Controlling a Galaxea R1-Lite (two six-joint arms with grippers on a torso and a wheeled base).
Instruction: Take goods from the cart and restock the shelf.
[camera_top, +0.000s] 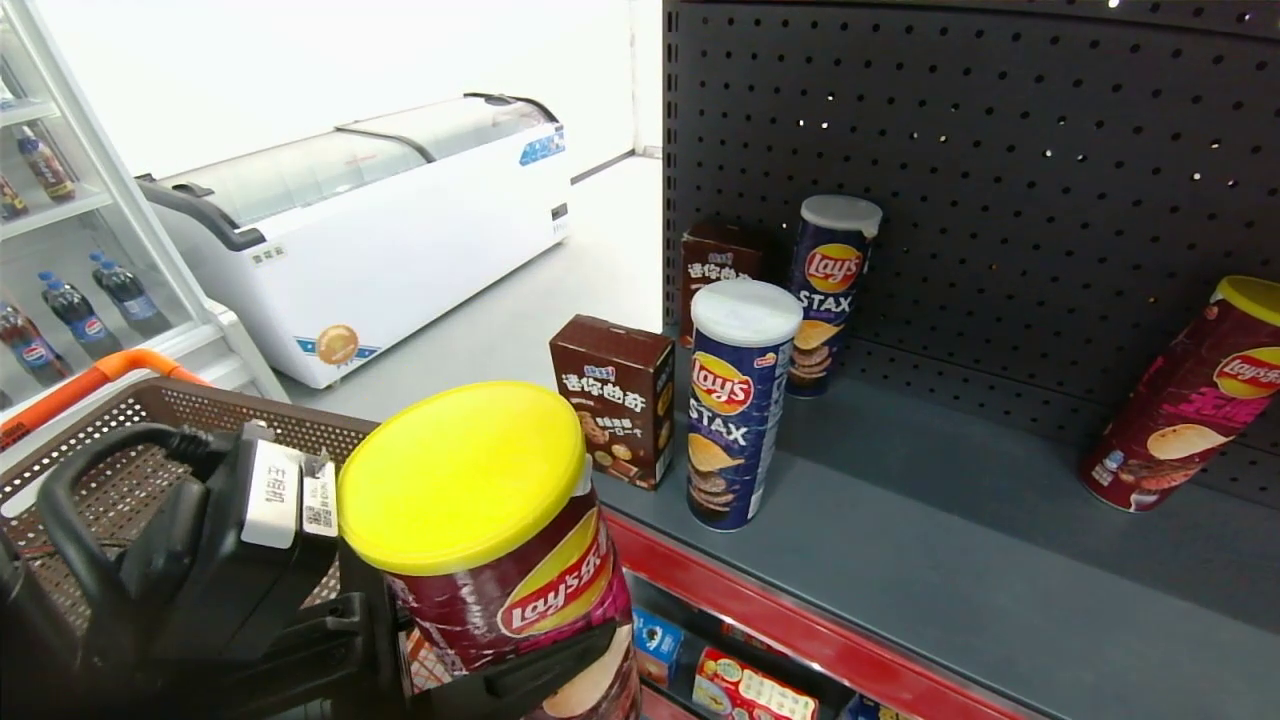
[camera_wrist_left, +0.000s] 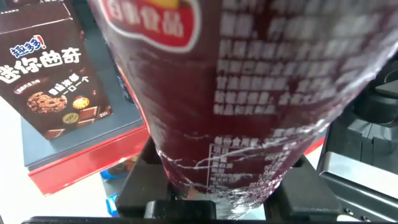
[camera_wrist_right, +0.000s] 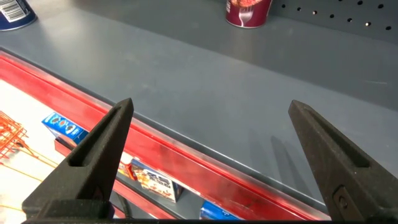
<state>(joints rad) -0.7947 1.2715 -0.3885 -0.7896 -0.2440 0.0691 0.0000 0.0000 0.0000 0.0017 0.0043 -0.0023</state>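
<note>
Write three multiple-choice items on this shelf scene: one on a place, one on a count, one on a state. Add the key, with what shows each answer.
1. Where is the dark red cylindrical chip can with a yellow lid at the shelf's right end?
A. Lying in the cart.
B. Tilted toward the black pegboard back.
C. On top of the white freezer.

2. How many blue cylindrical chip cans with white lids stand on the grey metal shelf?
A. One.
B. Two.
C. Four.

3. How is the right gripper?
A. Shut on a brown box.
B. Shut on a blue can.
C. Open and empty.

Key: 1 B, its base is on the shelf and its lid leans toward the pegboard. 2 B, one stands near the front and one behind it. 3 C, its fingers are wide apart with nothing between them.
</note>
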